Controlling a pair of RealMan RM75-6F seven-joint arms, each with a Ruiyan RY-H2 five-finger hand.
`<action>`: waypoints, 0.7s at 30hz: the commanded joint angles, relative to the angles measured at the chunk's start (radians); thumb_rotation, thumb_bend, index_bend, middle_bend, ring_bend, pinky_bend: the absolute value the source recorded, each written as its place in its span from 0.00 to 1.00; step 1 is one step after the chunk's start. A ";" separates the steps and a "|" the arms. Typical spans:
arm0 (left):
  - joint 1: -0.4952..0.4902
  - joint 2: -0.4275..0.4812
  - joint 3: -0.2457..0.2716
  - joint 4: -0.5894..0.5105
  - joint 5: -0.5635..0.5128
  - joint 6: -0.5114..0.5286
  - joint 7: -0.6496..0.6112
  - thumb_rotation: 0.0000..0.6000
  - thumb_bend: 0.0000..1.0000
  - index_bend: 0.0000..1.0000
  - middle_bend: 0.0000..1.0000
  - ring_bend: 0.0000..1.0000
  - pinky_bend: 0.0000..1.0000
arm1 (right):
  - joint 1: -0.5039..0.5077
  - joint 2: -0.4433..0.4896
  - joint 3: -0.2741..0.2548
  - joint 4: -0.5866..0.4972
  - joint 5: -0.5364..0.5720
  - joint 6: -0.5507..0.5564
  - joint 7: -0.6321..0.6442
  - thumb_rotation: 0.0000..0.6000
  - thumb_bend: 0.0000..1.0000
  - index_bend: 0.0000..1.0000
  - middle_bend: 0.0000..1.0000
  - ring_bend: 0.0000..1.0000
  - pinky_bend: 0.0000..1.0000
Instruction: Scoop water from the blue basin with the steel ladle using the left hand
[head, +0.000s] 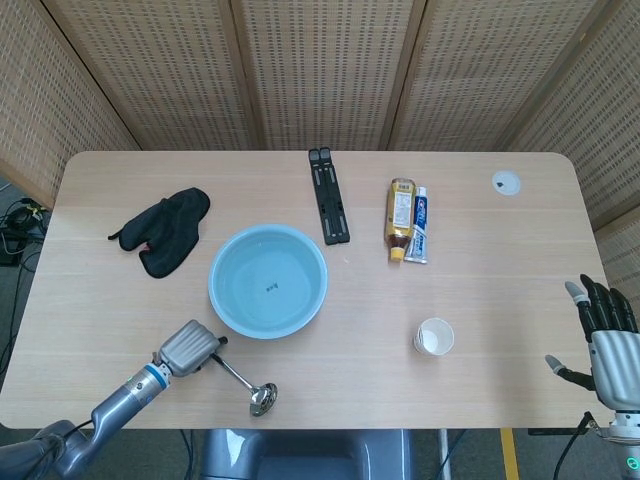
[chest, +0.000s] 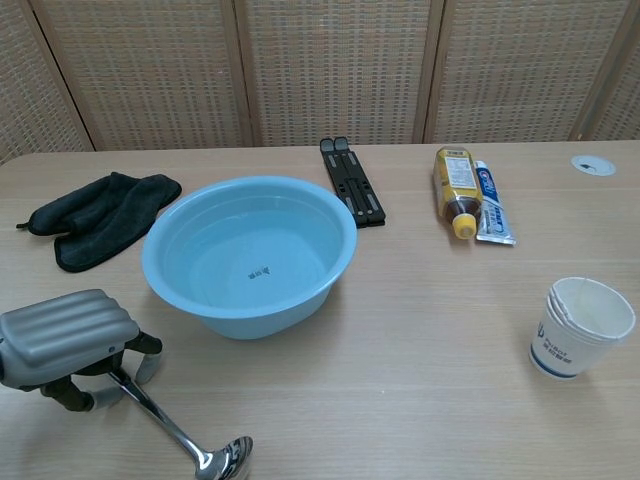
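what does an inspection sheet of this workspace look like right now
surface: light wood table, dry as far as visible, with a round grommet near the far corner.
job's things: blue basin holds water; steel ladle lies on the table in front of it, bowl toward the table's front edge.
clutter: black cloth, black folding stand, amber bottle lying beside a toothpaste tube, stacked paper cups.
hands: left hand is over the ladle's handle end, fingers curled round it; right hand is above the table's front right corner, fingers apart, holding nothing.
cables: some on the floor.
surroundings: woven screen panels.
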 joint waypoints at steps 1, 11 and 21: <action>-0.002 -0.001 0.000 -0.002 -0.004 -0.003 0.004 1.00 0.42 0.52 0.99 0.94 1.00 | 0.000 0.001 0.000 0.000 0.000 0.000 0.001 1.00 0.00 0.00 0.00 0.00 0.00; -0.004 0.026 -0.008 -0.039 -0.019 0.025 0.010 1.00 0.64 0.68 0.99 0.94 1.00 | -0.001 0.005 -0.002 0.000 -0.005 0.002 0.015 1.00 0.00 0.00 0.00 0.00 0.00; -0.002 0.122 -0.006 -0.126 -0.005 0.089 -0.034 1.00 0.69 0.76 0.99 0.94 1.00 | -0.002 0.005 -0.004 -0.004 -0.009 0.004 0.013 1.00 0.00 0.00 0.00 0.00 0.00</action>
